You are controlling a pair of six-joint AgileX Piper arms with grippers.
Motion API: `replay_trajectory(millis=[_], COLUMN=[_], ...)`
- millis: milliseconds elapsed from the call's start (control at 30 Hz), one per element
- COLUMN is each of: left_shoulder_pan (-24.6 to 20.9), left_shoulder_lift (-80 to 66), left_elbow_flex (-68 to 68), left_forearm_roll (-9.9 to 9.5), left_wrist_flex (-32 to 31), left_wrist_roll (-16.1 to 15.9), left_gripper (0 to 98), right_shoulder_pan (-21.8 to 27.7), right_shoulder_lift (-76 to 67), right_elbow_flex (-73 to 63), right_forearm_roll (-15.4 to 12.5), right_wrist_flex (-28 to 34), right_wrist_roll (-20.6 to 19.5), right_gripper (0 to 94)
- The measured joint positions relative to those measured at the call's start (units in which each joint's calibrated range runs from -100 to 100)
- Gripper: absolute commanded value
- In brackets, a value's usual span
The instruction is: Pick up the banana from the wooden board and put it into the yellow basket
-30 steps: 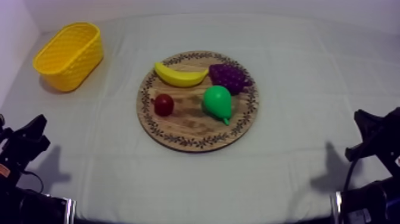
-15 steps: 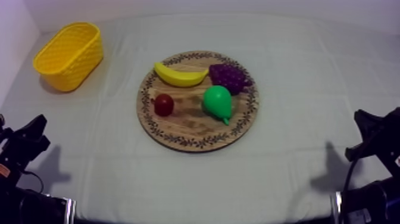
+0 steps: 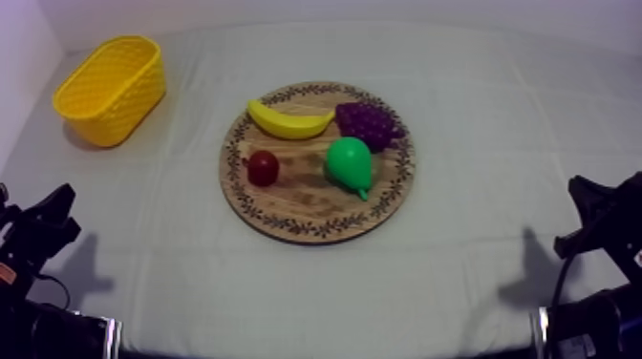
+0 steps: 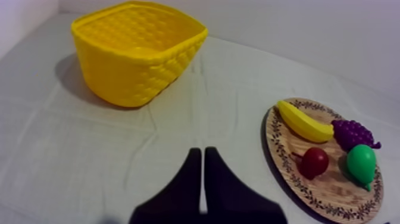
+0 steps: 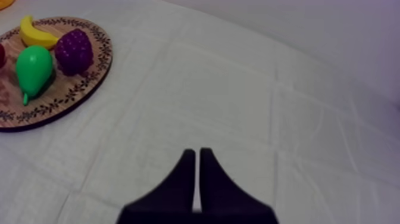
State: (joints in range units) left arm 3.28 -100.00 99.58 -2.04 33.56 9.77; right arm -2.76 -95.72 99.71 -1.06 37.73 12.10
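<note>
The yellow banana [image 3: 289,120] lies along the far left rim of the round wooden board [image 3: 287,215], also seen as banana [image 4: 304,122] and banana [image 5: 36,34]. The yellow basket [image 3: 110,88] stands at the far left of the table, basket [image 4: 136,50] empty inside. My left gripper [image 3: 59,208] rests low at the left edge, well short of the board; its fingers lie together as a narrow wedge, left gripper [image 4: 202,156]. My right gripper [image 3: 585,194] rests low at the right edge, likewise shut on nothing, right gripper [image 5: 196,156].
On the board with the banana lie a bunch of purple grapes [image 3: 368,124], a green pear [image 3: 349,163] and a small red fruit [image 3: 263,167]. Grey-white cloth [image 3: 478,134] covers the table around the board.
</note>
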Motion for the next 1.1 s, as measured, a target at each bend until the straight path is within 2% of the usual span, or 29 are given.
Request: replay_trajectory(millis=[133,300,467,800,933,1100], left_shoulder_pan=[0.0,0.16,1.04,0.93,1.16,2.59], left_shoulder_lift=[0.0,0.11,3.31,20.02,27.77,37.25], left_elbow_flex=[0.0,-0.31,-4.42,-27.1,-39.12,-53.22], left_forearm_roll=[0.0,1.09,1.39,2.83,4.05,3.41], left_wrist_flex=[0.0,-0.08,0.63,9.72,13.69,19.77], left_wrist_roll=[-0.29,-0.64,-1.49,-9.15,-12.14,-13.75], left_gripper=[0.1,0.1,0.0,0.0,0.0,0.0], right_shoulder_pan=[0.0,0.0,0.0,0.0,0.0,0.0], right_shoulder_lift=[0.0,0.0,0.0,0.0,0.0,0.0], right_elbow_flex=[0.0,0.0,0.0,0.0,0.0,0.0], right_forearm_roll=[0.0,0.0,0.0,0.0,0.0,0.0], right_wrist_flex=[0.0,0.0,0.0,0.0,0.0,0.0], right_wrist_roll=[0.18,0.18,0.18,0.18,0.18,0.18], right_gripper=[0.6,0.6,0.6,0.6,0.6,0.6])
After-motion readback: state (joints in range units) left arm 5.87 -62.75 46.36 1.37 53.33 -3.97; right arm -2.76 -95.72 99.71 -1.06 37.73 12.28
